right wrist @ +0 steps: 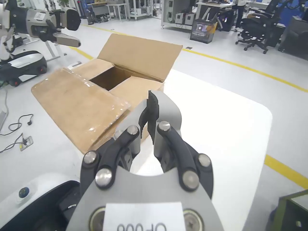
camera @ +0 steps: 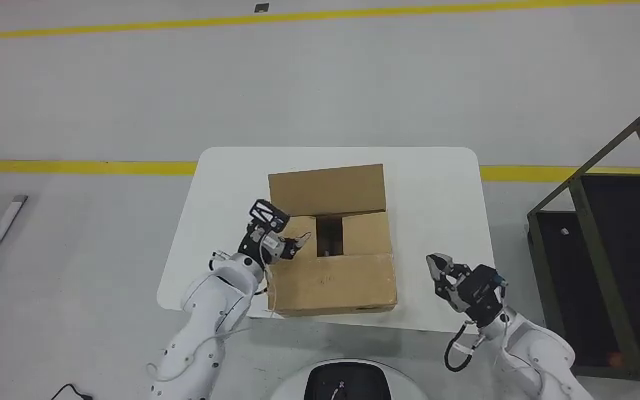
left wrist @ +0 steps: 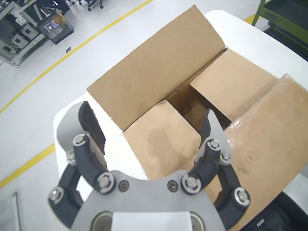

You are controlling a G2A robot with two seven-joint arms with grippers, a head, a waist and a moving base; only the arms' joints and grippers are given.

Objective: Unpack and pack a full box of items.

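Observation:
A brown cardboard box [camera: 335,285] stands in the middle of the white table [camera: 440,190]. Its far flap [left wrist: 156,63] stands raised, the two side flaps are folded inward, and a dark gap [camera: 329,237] lies between them. The near flap [right wrist: 77,104], with clear tape on it, slopes toward the robot. My left gripper [camera: 281,228] is open at the box's left end, its fingers [left wrist: 90,121] either side of the left side flap [left wrist: 161,140] without closing on it. My right gripper [right wrist: 149,111] is shut and empty, hovering off the box's near right corner [camera: 438,270].
A green metal rack [camera: 590,250] stands just right of the table. Bare table top lies to the right of the box and behind it. Yellow floor lines [camera: 100,167] run past the table, and cables [right wrist: 16,126] lie on the floor.

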